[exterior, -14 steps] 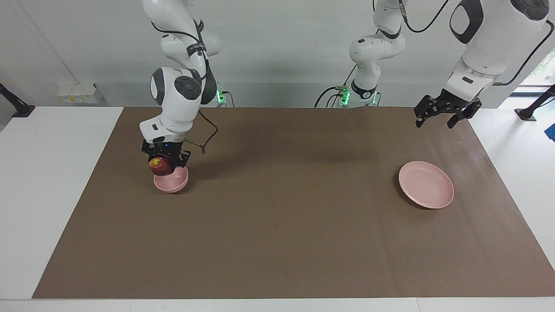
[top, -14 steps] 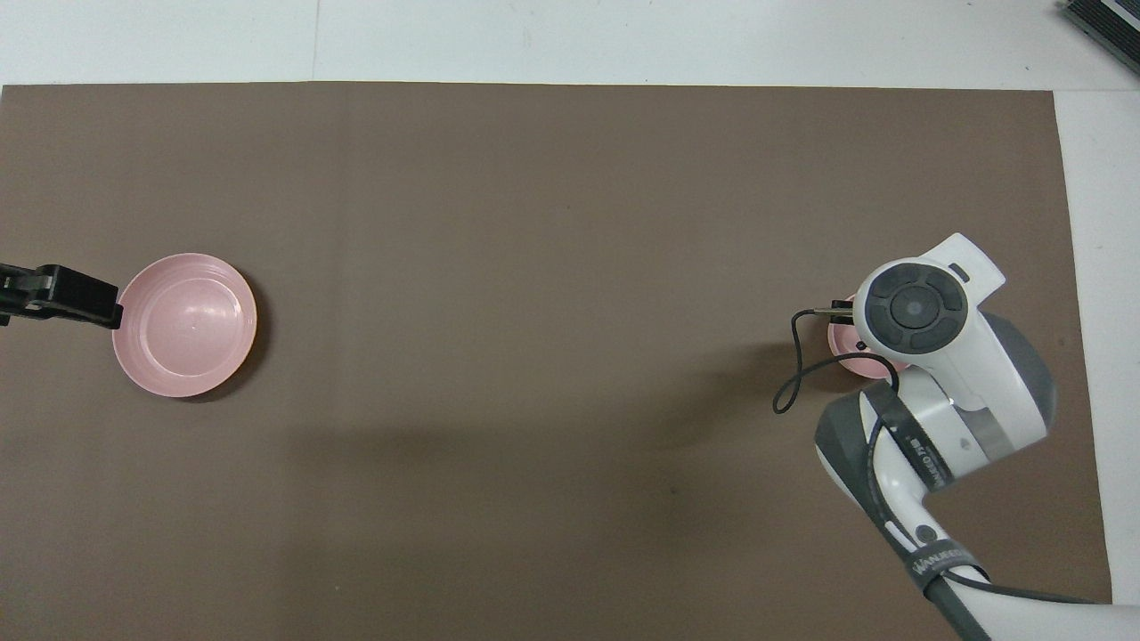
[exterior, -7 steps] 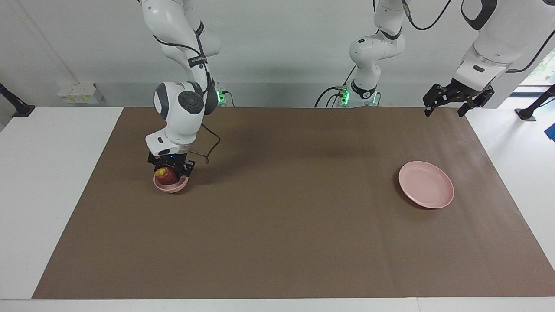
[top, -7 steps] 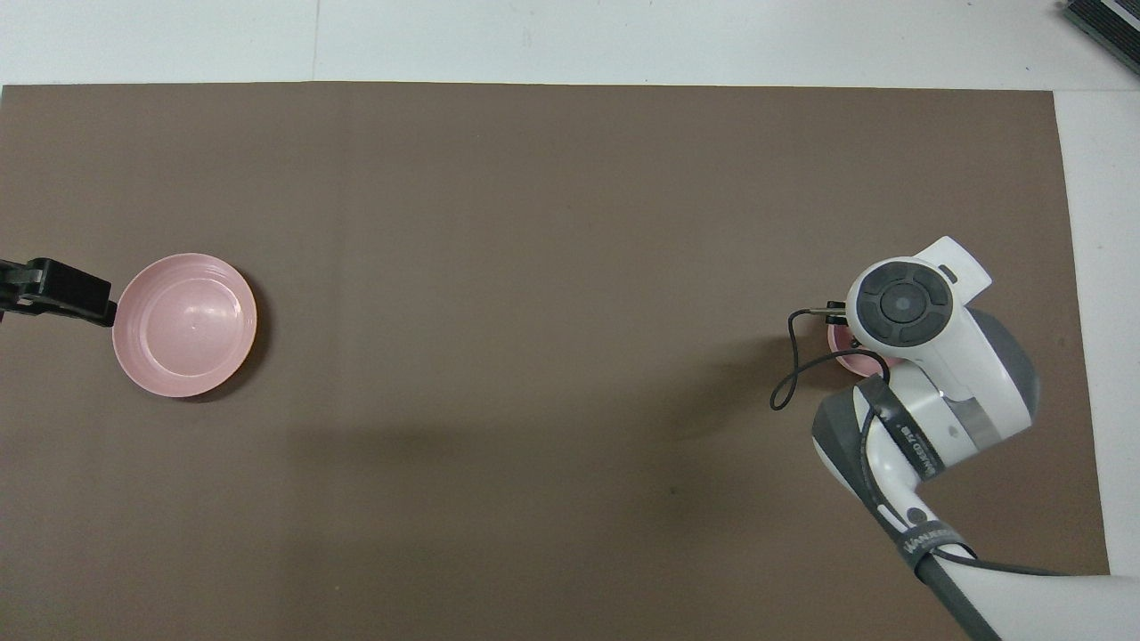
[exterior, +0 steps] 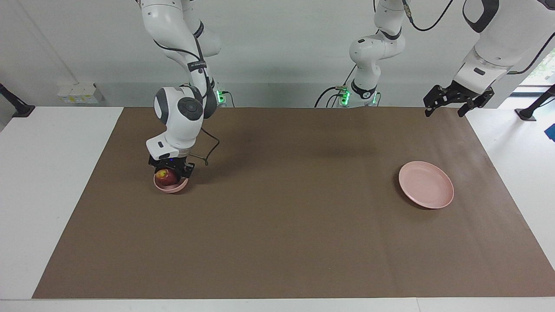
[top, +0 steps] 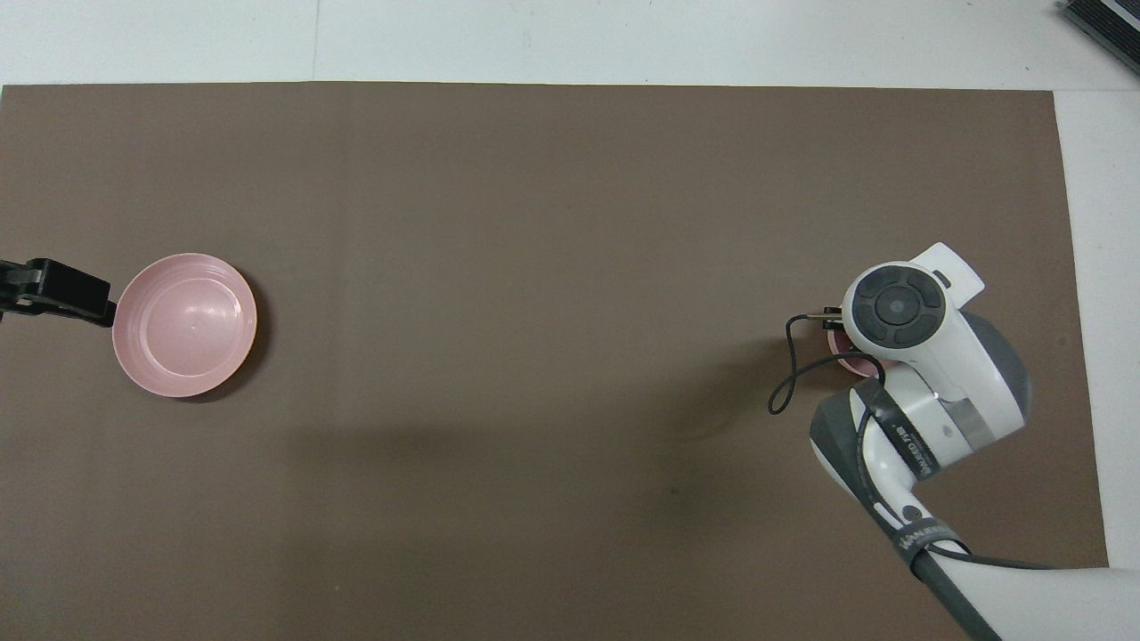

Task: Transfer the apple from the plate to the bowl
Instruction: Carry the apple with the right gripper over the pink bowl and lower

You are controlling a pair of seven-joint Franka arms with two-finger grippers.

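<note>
While the right gripper [exterior: 170, 174] sits low in the bowl's [exterior: 174, 188] mouth w/ the apple [exterior: 165, 176] between its two sides, I can't tell whether the grip is on or off. The apple is inside the bowl rim, prob. at or near the bottom, yellowish patch facing up and outward. From overhead the right arm's wrist covers nearly all of it; only a sliver of pink bowl shows.

Handling, as a judgement: the apple is firm, rounded, smooth-skinned, moderately weighty for its size, so it can roll or slip if pinched off-centre. Best hold is across its widest part, at the sides, not near stem or base. It bruises if squeezed hard or dropped, so release low. The bowl looks light and could tip or slide if a jaw catches the rim on exit, so a straight lift-out seems safest.

Bowl stands on the brown mat [exterior: 277, 225] toward the right arm's end. The plate [exterior: 427, 191], bare, lies well apart toward the left arm's end. The left gripper [exterior: 446, 108] waits w/ jaws spread wide, holding nothing, raised over the mat's edge at that end.
</note>
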